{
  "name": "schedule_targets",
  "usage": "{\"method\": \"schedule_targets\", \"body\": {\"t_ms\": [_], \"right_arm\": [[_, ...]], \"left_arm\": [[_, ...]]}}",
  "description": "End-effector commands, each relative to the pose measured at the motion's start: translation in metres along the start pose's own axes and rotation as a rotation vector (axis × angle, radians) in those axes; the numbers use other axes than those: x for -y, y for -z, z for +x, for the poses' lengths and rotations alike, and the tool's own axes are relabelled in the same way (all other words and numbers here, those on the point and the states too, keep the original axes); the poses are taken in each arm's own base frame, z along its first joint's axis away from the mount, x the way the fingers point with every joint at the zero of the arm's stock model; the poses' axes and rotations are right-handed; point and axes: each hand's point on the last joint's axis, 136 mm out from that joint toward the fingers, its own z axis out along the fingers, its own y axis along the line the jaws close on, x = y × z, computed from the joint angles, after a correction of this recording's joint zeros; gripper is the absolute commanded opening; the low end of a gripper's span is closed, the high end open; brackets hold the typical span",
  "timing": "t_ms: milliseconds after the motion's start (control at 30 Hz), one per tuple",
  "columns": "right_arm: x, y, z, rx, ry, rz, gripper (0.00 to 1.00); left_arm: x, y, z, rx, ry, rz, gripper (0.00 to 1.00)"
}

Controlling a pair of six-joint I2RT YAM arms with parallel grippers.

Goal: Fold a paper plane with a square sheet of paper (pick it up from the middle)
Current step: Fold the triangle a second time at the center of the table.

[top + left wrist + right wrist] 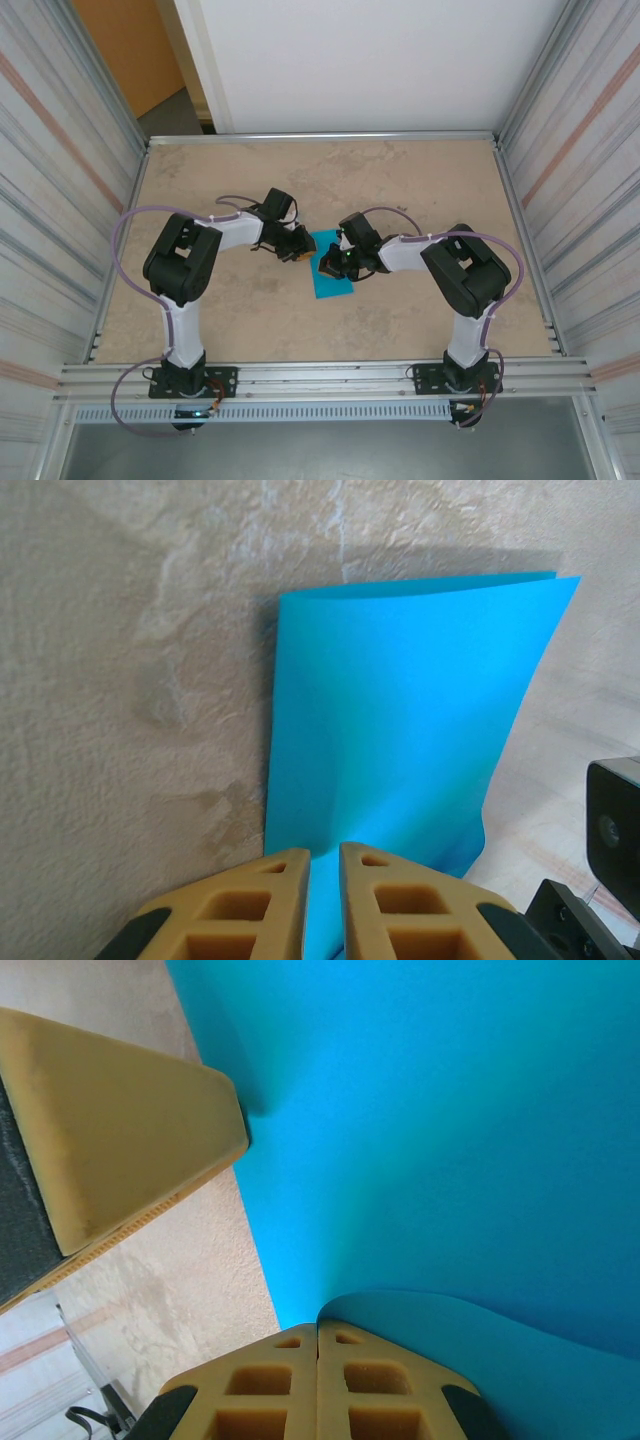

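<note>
While the paper [400,730] is clamped by the right hand [317,1326], edges should be aligned squarely before the fold is pressed onto the surface [130,680].

Sheet of paper [335,285]: plain turquoise-blue, unmarked, mid-table. It isn't flat. It's bent over on itself, and the left wrist view shows two layers meeting at the far edge. The surface bows smoothly, with no sharp crease that I can see. My left tool [325,852] is slightly open at its near edge. My right tool [318,1325] grips another edge, where the paper curls up.
</note>
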Motion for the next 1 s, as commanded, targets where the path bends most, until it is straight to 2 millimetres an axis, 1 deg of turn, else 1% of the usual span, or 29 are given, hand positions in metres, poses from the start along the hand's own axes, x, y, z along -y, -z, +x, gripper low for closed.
{"method": "schedule_targets", "body": {"t_ms": [0,300,400,467,633,733,833,967], "right_arm": [[0.005,-0.004,-0.005,0.015,-0.023,0.023,0.00],[0.015,-0.006,-0.004,0.011,-0.044,0.061,0.01],[0.021,-0.008,-0.002,0.003,-0.062,0.085,0.04],[0.024,-0.009,-0.001,-0.001,-0.072,0.096,0.07],[0.029,-0.011,0.002,-0.013,-0.095,0.112,0.16],[0.029,-0.012,0.002,-0.019,-0.100,0.111,0.23],[0.027,-0.013,0.002,-0.023,-0.100,0.108,0.28],[0.025,-0.012,0.001,-0.027,-0.094,0.104,0.33]], "left_arm": [[-0.028,-0.011,0.018,-0.066,0.035,-0.088,0.17],[-0.028,-0.010,0.019,-0.064,0.034,-0.088,0.17],[-0.022,-0.006,0.017,-0.055,0.030,-0.077,0.17],[-0.013,-0.001,0.015,-0.051,0.023,-0.059,0.17],[0.018,0.024,0.001,-0.002,-0.020,-0.014,0.19],[0.029,0.043,-0.009,0.058,-0.025,-0.003,0.21],[0.029,0.063,-0.016,0.118,-0.002,-0.005,0.23],[0.018,0.084,-0.018,0.174,0.039,-0.001,0.25]]}}
